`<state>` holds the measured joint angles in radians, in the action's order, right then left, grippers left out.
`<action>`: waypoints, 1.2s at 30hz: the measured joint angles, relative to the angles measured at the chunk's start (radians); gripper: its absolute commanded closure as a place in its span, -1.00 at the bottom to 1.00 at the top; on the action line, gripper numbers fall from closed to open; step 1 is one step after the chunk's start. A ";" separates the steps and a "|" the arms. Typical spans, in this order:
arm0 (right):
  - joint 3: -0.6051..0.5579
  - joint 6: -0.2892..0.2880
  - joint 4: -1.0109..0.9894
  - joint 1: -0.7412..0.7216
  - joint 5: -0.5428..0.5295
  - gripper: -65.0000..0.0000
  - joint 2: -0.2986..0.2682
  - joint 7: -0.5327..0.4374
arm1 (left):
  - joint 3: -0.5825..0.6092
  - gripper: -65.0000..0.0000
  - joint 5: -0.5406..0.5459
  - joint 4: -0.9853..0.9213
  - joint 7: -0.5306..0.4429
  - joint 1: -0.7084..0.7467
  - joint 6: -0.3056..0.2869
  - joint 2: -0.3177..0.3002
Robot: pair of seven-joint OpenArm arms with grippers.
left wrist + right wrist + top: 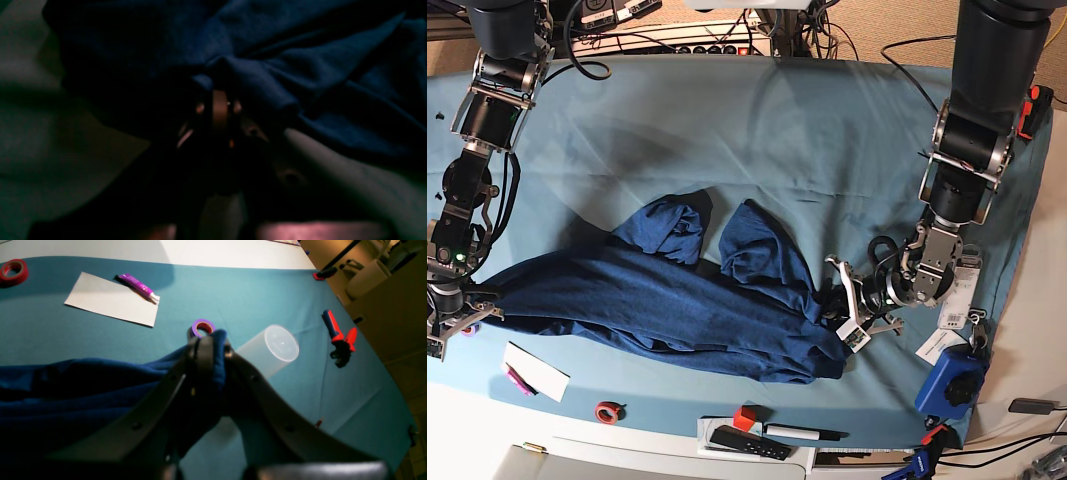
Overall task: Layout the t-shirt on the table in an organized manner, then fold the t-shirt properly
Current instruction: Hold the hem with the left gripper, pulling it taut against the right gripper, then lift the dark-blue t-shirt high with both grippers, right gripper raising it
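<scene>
The t-shirt (667, 295) sprawls rumpled across the near tabletop (757, 130) — soft, limp, light — with the left gripper (852, 310) and right gripper (452, 318) both clamped on opposite edges, good holds for stretching it flat.

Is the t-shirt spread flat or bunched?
Bunched: the t-shirt lies stretched between both grippers, sleeves crumpled, folds heaped near the left gripper.

My base view looks straight down on the whole table (757, 110), both arms at its sides. My left wrist view sits dim and pressed close against the t-shirt (300, 66). My right wrist view looks low along the table toward its far edge; all three share that shirt.
</scene>
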<state>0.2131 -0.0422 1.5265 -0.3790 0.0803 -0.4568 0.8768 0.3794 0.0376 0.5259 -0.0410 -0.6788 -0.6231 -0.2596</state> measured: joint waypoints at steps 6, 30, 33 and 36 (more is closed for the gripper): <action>0.000 0.000 0.000 0.000 0.000 1.00 0.000 0.002 | 0.007 1.00 0.028 0.086 0.076 0.006 -0.008 -0.116; -0.001 -0.004 0.193 -0.009 -0.082 1.00 0.000 0.073 | 0.011 1.00 0.200 0.440 0.165 0.014 -0.012 -0.278; -0.001 -0.003 0.208 -0.004 -0.080 1.00 0.010 0.077 | 0.011 1.00 0.213 0.511 0.176 0.013 -0.003 -0.277; -0.001 -0.007 0.209 0.010 -0.079 1.00 0.014 0.077 | 0.011 1.00 0.214 0.575 0.176 0.013 -0.004 -0.276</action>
<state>0.2123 -0.0490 1.7355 -0.3695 0.0013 -0.4423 0.9543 0.3908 0.2516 1.1004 0.1352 -0.6655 -0.6270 -0.5358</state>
